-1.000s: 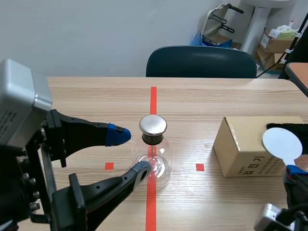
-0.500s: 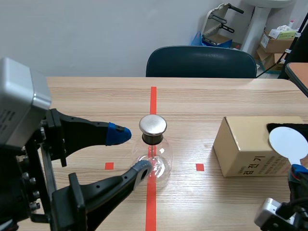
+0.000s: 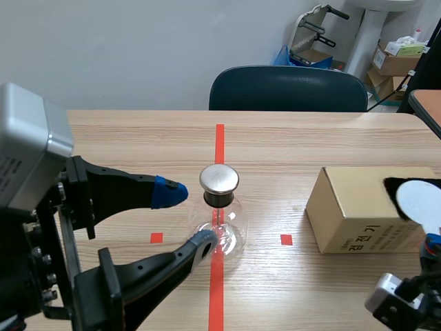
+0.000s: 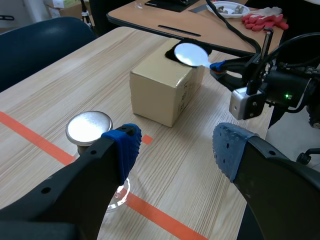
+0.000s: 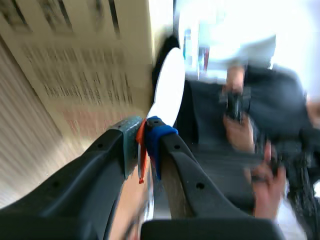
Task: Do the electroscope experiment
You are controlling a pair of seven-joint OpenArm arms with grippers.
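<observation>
My right hand [image 5: 144, 135] grips white disc [image 3: 418, 198] over box [image 3: 348, 207] | left hand [image 3: 187, 218] wide beside flask [image 3: 222, 231] | I judge touching the cap [image 3: 219, 178] not yet done

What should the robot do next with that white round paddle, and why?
Probably carry the white disc away from the black cloth on the box and toward the metal cap of the flask. The right claw is shut on the disc's handle, but the disc is over the cloth, apart from the cap. The left claw stands open by the flask, holding nothing.
</observation>
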